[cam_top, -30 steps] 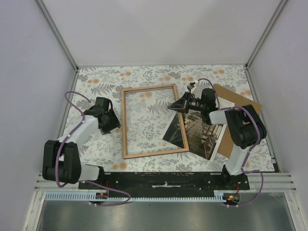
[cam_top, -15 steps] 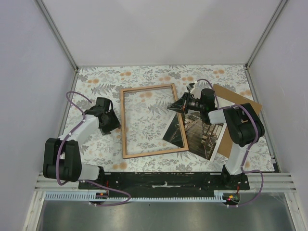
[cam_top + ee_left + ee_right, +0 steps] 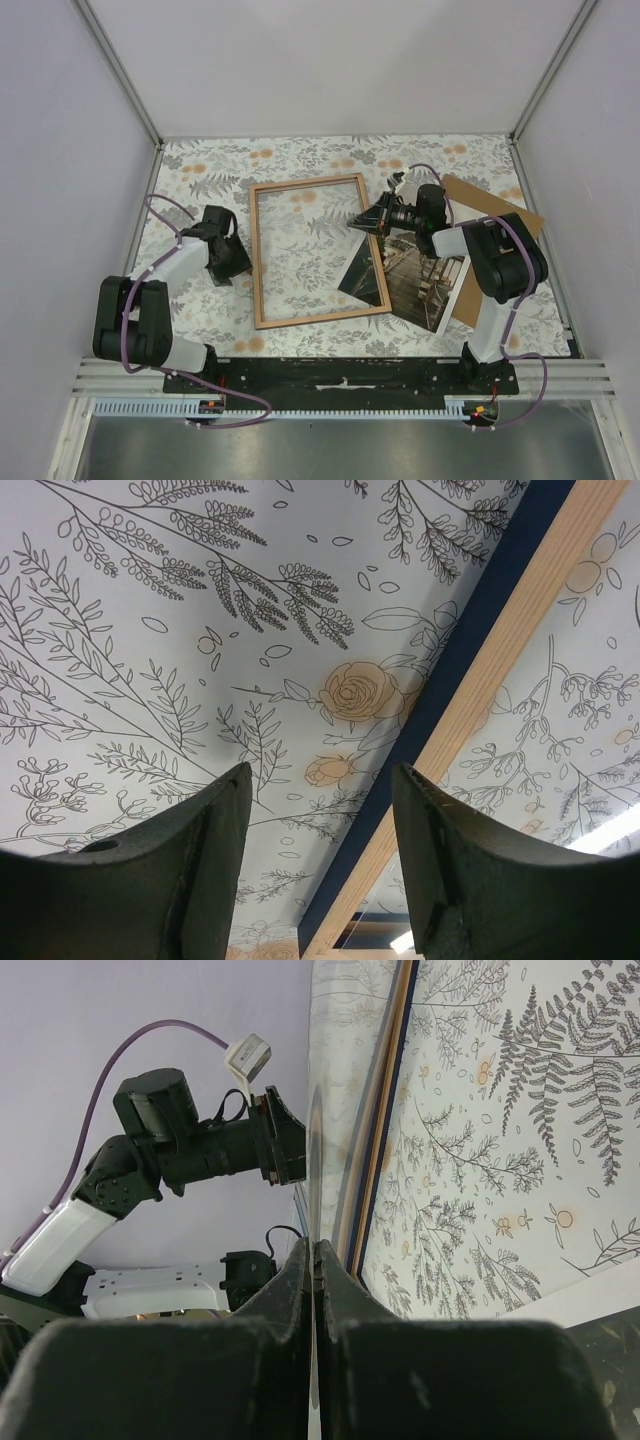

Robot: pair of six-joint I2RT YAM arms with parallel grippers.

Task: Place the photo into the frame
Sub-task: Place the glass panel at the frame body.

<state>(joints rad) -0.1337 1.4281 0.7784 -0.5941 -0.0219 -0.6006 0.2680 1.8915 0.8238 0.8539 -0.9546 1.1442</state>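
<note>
- Right pincer (image 3: 366, 222) stays clamped on a thin clear sheet, holding it raised by the right rail of the frame (image 3: 257, 262).
- The print lies right of the frame, partly on the brown backing board (image 3: 500, 215), with its left edge crossing that rail.
- The left pincer (image 3: 236, 266), fingers apart and empty, has drifted nearer, just beside the left rail.
- The photo has not advanced; the left arm is probably setting up to steady the frame.
</note>
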